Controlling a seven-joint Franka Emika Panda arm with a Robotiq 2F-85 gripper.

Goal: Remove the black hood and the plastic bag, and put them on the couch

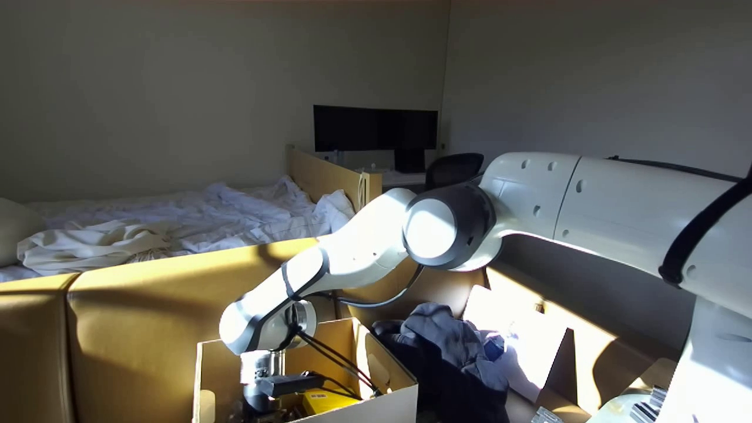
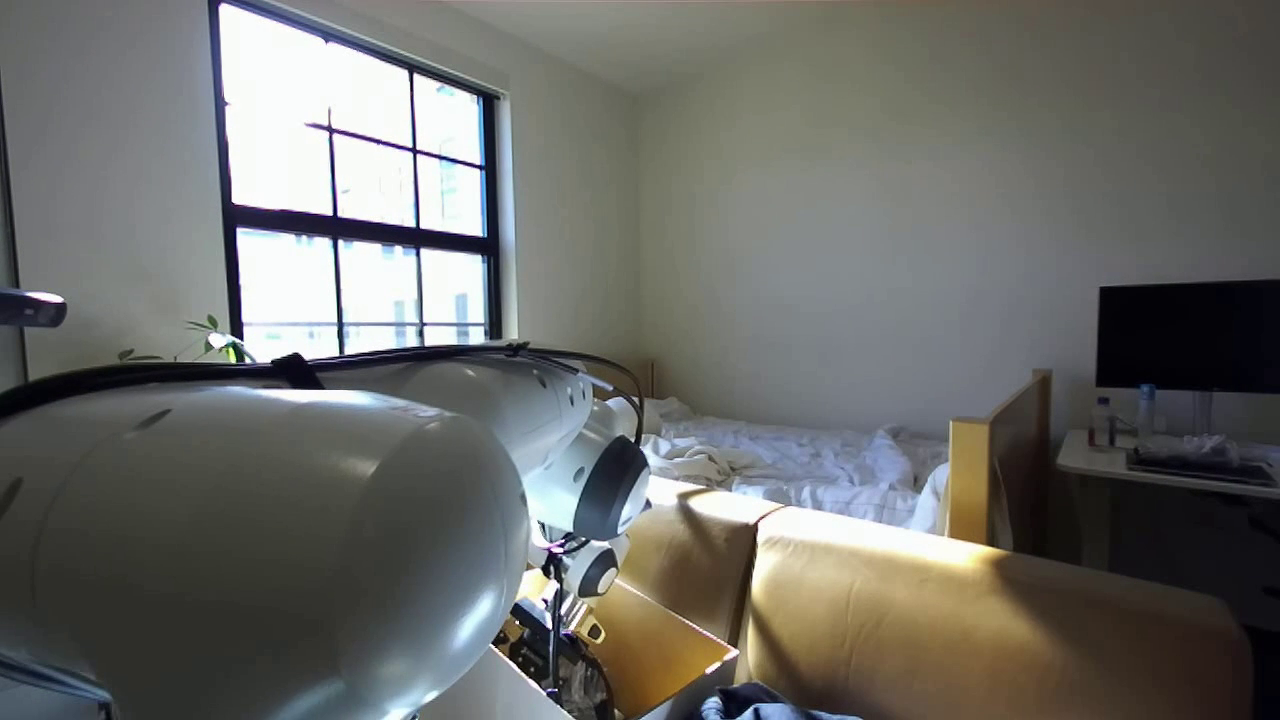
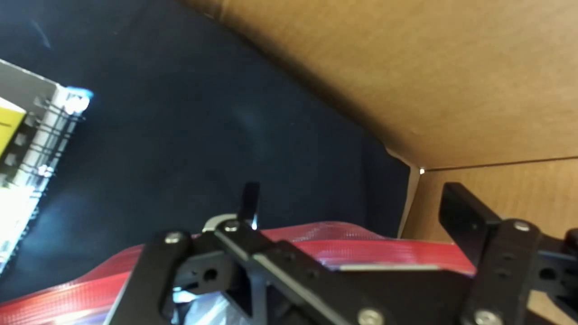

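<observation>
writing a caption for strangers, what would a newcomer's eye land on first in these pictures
Probably the large white robot arm, which spans an exterior view from the right edge down into an open cardboard box. Next, the partly sunlit dark garment heaped beside that box. Then, in the wrist view, the red-edged plastic bag behind the open pincer.

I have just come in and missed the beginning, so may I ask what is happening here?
A robot arm reaches down into a cardboard box. In the wrist view, its open gripper is over a plastic bag with a red edge; I cannot tell whether they touch. The bag is not yet out of the box. A dark garment lies beside the box, apparently on the couch.
</observation>
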